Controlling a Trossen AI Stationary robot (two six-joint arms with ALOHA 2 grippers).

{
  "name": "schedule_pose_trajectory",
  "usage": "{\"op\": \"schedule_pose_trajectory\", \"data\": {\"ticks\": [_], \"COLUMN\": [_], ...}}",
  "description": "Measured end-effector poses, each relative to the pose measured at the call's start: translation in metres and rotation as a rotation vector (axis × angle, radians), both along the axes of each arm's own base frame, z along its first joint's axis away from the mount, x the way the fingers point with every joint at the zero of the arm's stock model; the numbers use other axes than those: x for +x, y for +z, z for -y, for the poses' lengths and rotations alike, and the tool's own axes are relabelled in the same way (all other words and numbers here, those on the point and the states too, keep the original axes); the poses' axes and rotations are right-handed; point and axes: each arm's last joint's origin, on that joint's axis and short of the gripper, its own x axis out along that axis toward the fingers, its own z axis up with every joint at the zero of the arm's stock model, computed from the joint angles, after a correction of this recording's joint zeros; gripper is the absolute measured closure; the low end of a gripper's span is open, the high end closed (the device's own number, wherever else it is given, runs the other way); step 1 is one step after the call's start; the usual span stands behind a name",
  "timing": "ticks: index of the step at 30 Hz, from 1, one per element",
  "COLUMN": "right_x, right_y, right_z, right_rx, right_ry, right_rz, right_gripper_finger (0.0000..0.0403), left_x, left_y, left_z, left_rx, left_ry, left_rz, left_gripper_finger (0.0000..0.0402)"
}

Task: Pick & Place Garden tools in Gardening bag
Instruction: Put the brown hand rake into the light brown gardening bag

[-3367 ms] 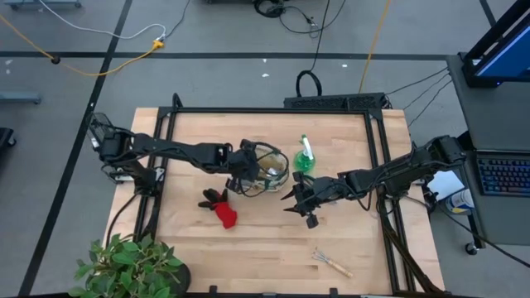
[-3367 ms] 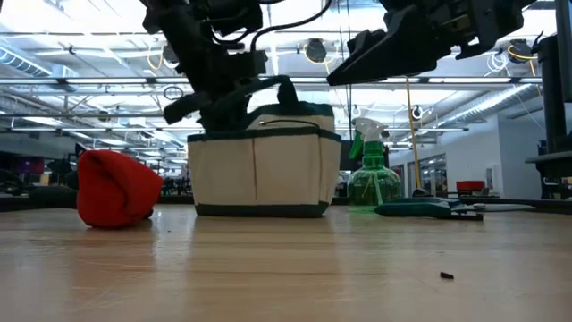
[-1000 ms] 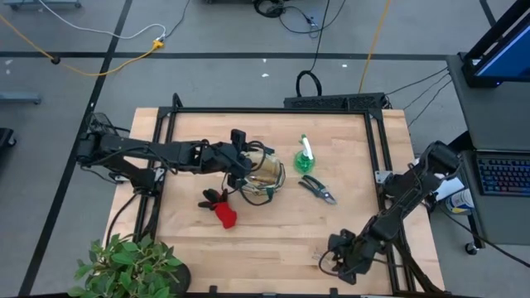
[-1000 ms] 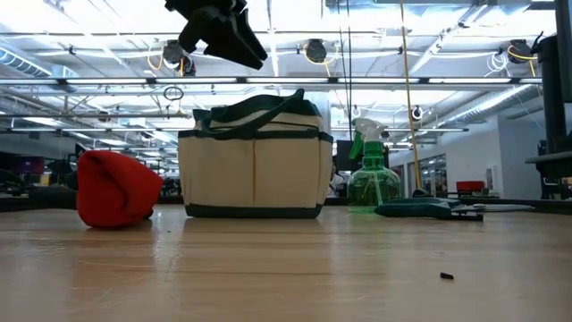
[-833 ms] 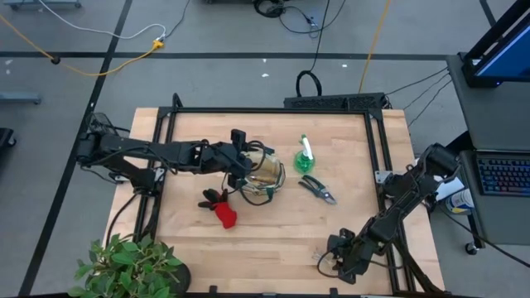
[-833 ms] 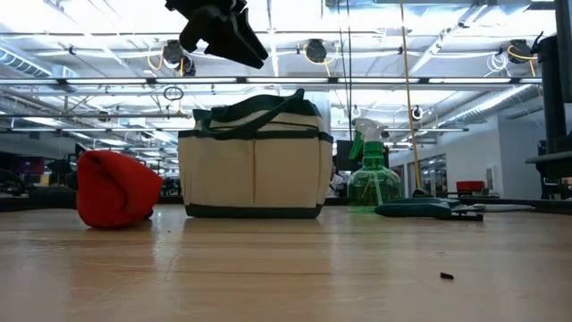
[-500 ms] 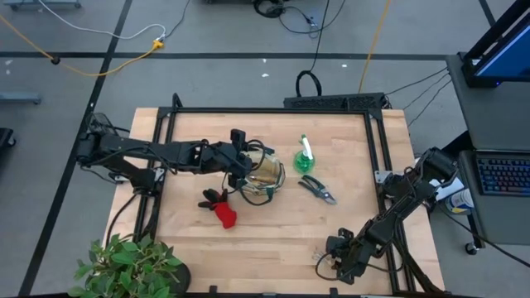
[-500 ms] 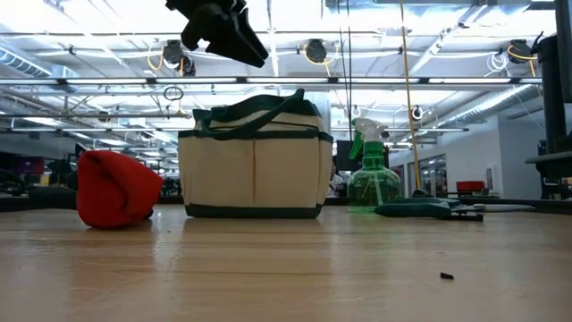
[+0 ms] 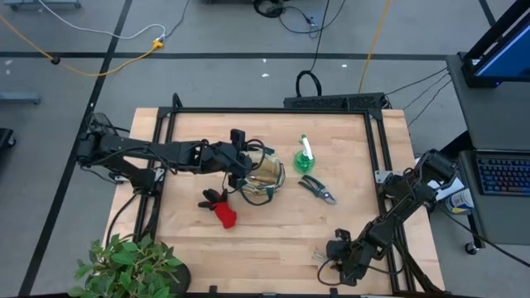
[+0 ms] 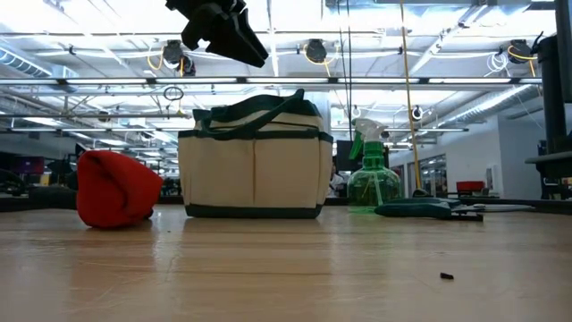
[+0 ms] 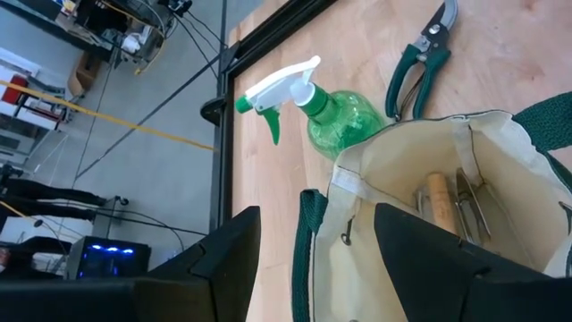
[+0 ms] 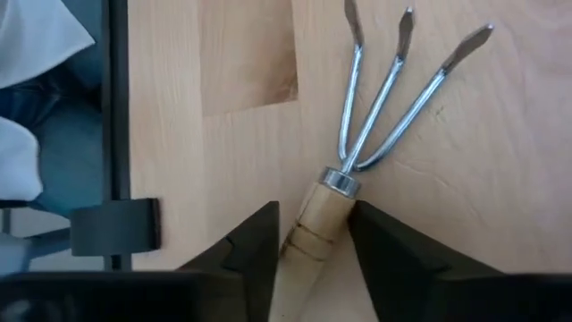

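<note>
Right gripper [image 12: 308, 246] has crept onto the fork [image 12: 375, 134] at the frame's lower right, jaws open astride its handle; grasp looks imminent. Left gripper [image 11: 313, 259], open, stays over the bag [image 9: 265, 171].

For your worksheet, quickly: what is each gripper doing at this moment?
Left gripper: open, empty, above the bag.
Right gripper: open, jaws on either side of the fork handle, not yet shut on it.
</note>
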Motion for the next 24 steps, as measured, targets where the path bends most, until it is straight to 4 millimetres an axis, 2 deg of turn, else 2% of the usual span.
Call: {"op": "schedule_pose_trajectory", "data": {"ticks": [8, 13, 18, 24], "right_x": [-0.002, -0.004, 0.000, 0.009], "right_y": [-0.002, -0.004, -0.005, -0.005], "right_z": [0.004, 0.008, 0.015, 0.025], "right_rx": [-0.063, -0.130, -0.231, -0.312], "right_ry": [0.006, -0.008, 0.016, 0.048], "right_rz": [-0.008, -0.007, 0.042, 0.075], "right_gripper_finger": [0.0353, 0.0351, 0.0320, 0.0350], "left_x": [0.000, 0.000, 0.000, 0.000], "left_y": [0.000, 0.000, 0.000, 0.000], "left_z": [0.000, 0.000, 0.000, 0.000], "left_rx": [-0.011, -0.022, -0.022, -0.022], "left_ry": [0.007, 0.013, 0.014, 0.013], "left_rz": [0.004, 0.009, 0.007, 0.007], "left_gripper_finger": [0.0176, 0.0176, 0.0176, 0.0176]}}
